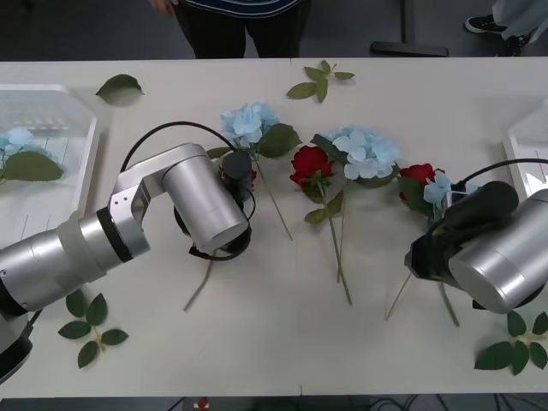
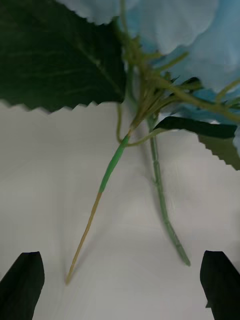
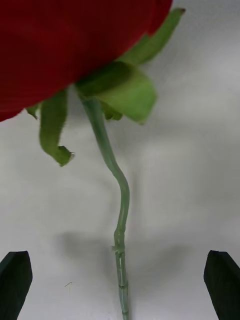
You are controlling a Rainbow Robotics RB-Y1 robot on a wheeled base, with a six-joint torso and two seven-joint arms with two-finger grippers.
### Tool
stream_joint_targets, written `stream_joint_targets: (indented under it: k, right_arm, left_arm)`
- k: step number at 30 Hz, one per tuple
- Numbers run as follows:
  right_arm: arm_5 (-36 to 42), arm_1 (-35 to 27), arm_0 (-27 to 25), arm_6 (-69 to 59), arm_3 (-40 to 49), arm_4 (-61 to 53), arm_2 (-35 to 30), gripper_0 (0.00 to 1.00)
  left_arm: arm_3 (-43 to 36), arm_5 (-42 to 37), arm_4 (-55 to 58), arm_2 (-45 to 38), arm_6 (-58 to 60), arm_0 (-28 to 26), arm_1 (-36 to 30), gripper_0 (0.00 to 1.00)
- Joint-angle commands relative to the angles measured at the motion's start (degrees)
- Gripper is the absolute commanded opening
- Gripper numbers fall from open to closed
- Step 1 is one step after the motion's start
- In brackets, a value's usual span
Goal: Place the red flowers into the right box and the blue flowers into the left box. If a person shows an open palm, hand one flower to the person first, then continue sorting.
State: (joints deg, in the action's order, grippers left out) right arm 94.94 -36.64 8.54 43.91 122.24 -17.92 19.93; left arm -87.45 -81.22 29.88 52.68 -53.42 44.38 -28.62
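Note:
My left gripper (image 3: 120, 285) is open, hovering over a red rose (image 3: 65, 45), its stem (image 3: 120, 210) running between the fingers. In the front view this rose (image 1: 249, 177) peeks out beside the left arm (image 1: 197, 201). My right gripper (image 2: 120, 280) is open above a blue hydrangea (image 2: 200, 45) and two stems on the table. Two more red roses (image 1: 310, 163) (image 1: 418, 175) and blue hydrangeas (image 1: 250, 122) (image 1: 366, 152) (image 1: 438, 188) lie mid-table. The left box (image 1: 64, 116) holds a blue flower (image 1: 17, 141). The right box (image 1: 529, 145) is at the right edge. A person (image 1: 240, 17) stands behind the table; the open palm is out of view.
Loose green leaf sprigs lie at the far side (image 1: 318, 81) (image 1: 120, 85) and near the front corners (image 1: 87, 330) (image 1: 518, 347). Bare tabletop stretches between the two arms toward the front edge.

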Motion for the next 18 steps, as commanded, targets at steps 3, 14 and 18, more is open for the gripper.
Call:
stream_joint_targets:
  k: [3, 14, 18]
  right_arm:
    - [-3.1, 2.6, 3.0, -2.2, -6.0, 2.8, 0.2, 0.90]
    - [-9.2, 3.5, 4.6, -2.7, -13.7, 4.6, 3.7, 0.91]
    - [-10.8, 4.0, 4.6, -3.0, -15.2, 4.6, 4.0, 0.91]
  left_arm:
    - [0.6, 0.6, -0.4, 0.6, 2.7, 2.4, 0.9, 1.00]
    - [5.0, 2.2, -2.4, 0.8, 3.0, 2.5, 3.4, 1.00]
    - [5.0, 2.2, -2.4, 0.8, 3.0, 2.5, 3.4, 1.00]
